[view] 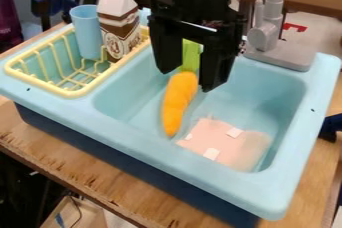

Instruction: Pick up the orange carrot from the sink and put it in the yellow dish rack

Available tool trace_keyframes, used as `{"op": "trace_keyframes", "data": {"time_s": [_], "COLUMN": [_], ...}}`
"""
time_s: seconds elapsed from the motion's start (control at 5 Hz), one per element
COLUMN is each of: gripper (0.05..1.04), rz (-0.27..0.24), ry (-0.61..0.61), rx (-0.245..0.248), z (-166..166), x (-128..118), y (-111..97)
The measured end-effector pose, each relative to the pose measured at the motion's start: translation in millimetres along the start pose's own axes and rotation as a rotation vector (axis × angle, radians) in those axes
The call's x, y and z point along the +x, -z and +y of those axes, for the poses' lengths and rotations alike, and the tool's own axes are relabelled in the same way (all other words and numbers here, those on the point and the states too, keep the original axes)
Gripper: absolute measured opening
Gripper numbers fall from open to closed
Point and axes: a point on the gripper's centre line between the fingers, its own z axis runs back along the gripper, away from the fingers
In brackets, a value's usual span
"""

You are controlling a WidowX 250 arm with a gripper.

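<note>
So from the camera view, the black gripper (pixel 188 78) is hanging over the light blue toy sink (pixel 200 166), coming down from the top edge, and it's right over an orange carrot (pixel 178 104). The fingers are wide open, with the green top showing in the gap between them — they're not closed on it, one finger on each side. The orange part sticks out below the fingertips and points down, with a bit of a tilt, so the narrow end sits toward the near side of the basin. Down in the basin, to the image right of the carrot's tip, there's a flat pinkish piece (pixel 227 147) with a few small white patches on it. Over on the image left is a pale yellow dish rack (pixel 75 93) set into the sink unit, with a light blue cup (pixel 85 34) standing toward its back end and a brown and white carton (pixel 119 32) right beside the cup, both pretty much upright. The grey faucet (pixel 265 37) stands at the back edge, image right of the gripper — its base is on the rim. The whole sink unit is on a wooden table (pixel 83 172) with a worn, chipped-looking front edge.
</note>
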Motion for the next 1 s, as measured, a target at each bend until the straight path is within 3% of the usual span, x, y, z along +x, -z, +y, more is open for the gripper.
{"op": "trace_keyframes", "data": {"time_s": [0.2,0.6,1.0], "gripper": [1.0,1.0,1.0], "rz": [0.023,-0.048,-0.048], "ry": [0.0,-0.033,-0.055], "rx": [0.0,-0.022,-0.025], "z": [0.4,31.0,48.9], "x": [-0.2,13.7,36.5], "y": [6.7,17.8,51.5]}}
